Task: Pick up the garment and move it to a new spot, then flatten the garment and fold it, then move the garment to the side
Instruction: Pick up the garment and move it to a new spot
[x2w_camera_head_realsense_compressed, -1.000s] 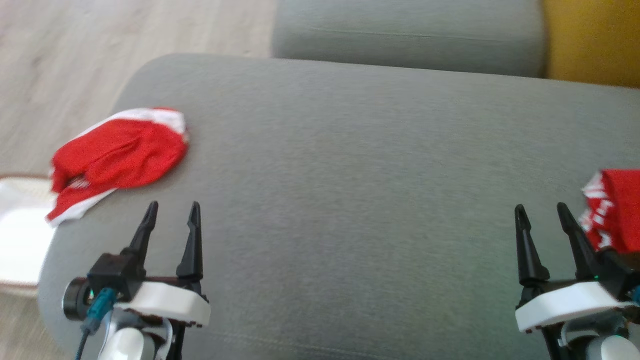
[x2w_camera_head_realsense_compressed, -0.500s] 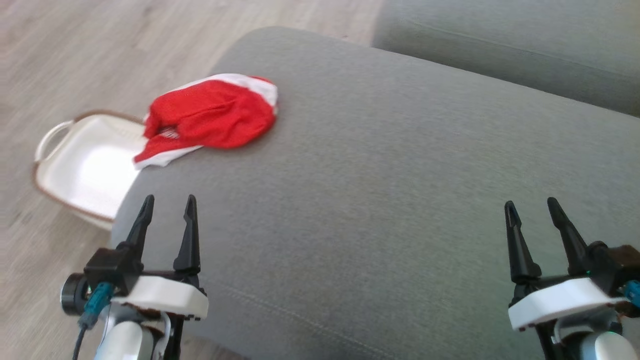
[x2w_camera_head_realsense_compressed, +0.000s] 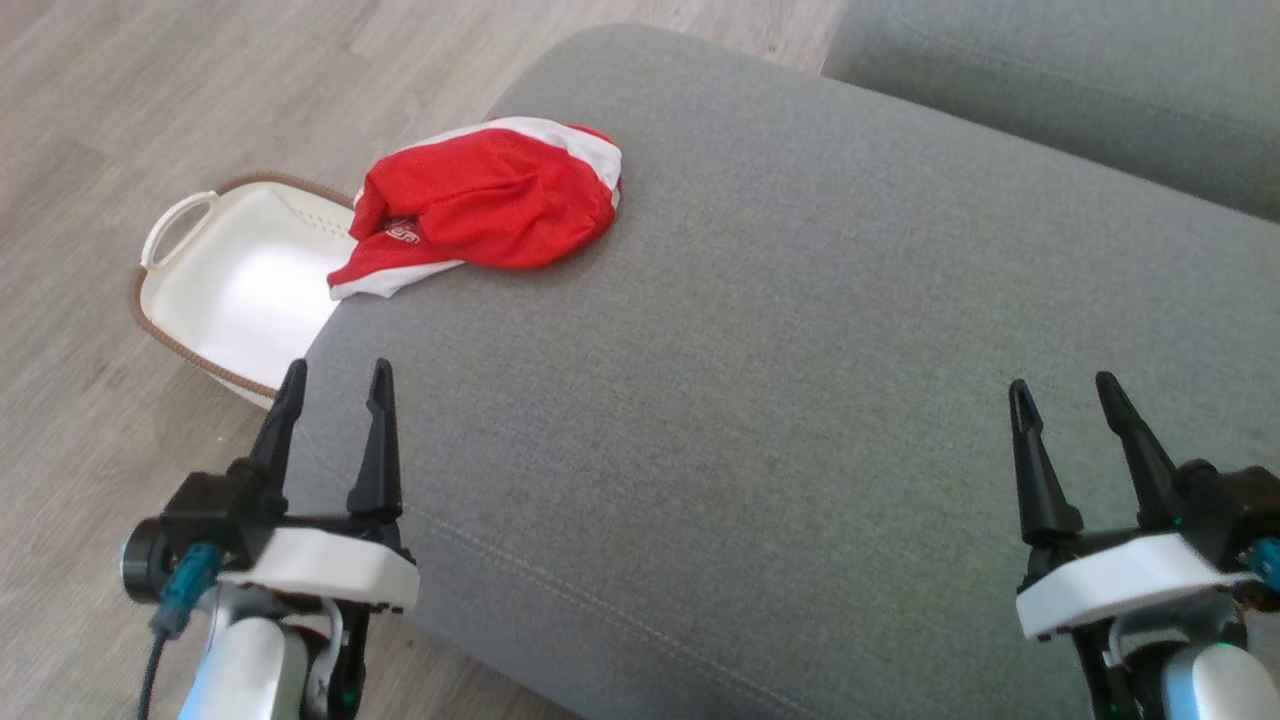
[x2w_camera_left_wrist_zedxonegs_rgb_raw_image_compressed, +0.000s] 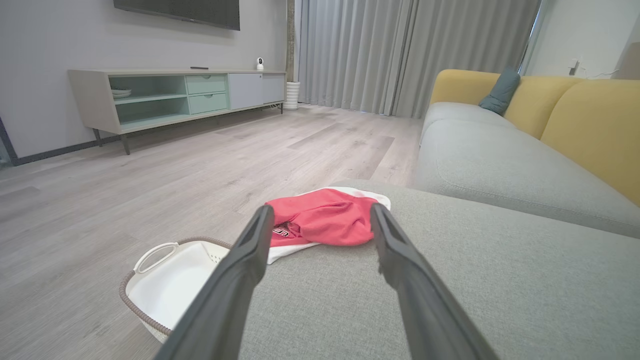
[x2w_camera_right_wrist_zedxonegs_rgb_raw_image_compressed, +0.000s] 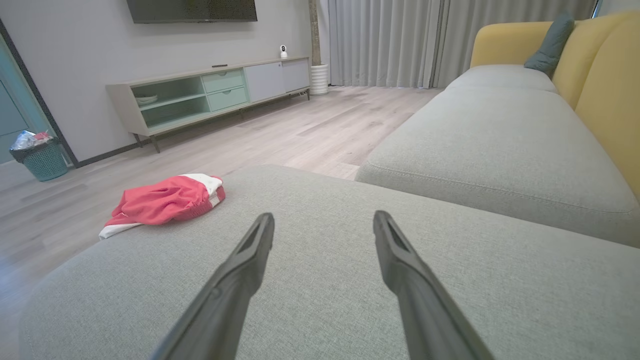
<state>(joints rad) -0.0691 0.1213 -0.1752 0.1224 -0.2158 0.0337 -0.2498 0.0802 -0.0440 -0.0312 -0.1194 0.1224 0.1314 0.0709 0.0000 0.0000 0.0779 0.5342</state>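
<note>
The garment (x2w_camera_head_realsense_compressed: 490, 205) is a crumpled red piece with white trim, lying near the far left corner of the grey sofa cushion (x2w_camera_head_realsense_compressed: 760, 340). One edge of it hangs over the cushion's side. My left gripper (x2w_camera_head_realsense_compressed: 337, 372) stands open at the cushion's near left edge, well short of the garment and empty. In the left wrist view the garment (x2w_camera_left_wrist_zedxonegs_rgb_raw_image_compressed: 325, 217) lies ahead, framed between the open fingers of that gripper (x2w_camera_left_wrist_zedxonegs_rgb_raw_image_compressed: 321, 212). My right gripper (x2w_camera_head_realsense_compressed: 1061, 385) is open and empty over the cushion's right part. From the right wrist the garment (x2w_camera_right_wrist_zedxonegs_rgb_raw_image_compressed: 165, 202) is far off to the left of the right gripper (x2w_camera_right_wrist_zedxonegs_rgb_raw_image_compressed: 324, 217).
A white basket (x2w_camera_head_realsense_compressed: 190, 350) with a brown rim stands on the wooden floor (x2w_camera_head_realsense_compressed: 90, 120), against the cushion's left side below the garment. A second grey seat cushion (x2w_camera_head_realsense_compressed: 1050, 90) lies beyond. Yellow backrests (x2w_camera_left_wrist_zedxonegs_rgb_raw_image_compressed: 590, 125) run along the sofa's right.
The head camera has swung to the left: the basket has come further into the picture and a red cloth at the right edge has gone out of it. Both grippers stay open.
</note>
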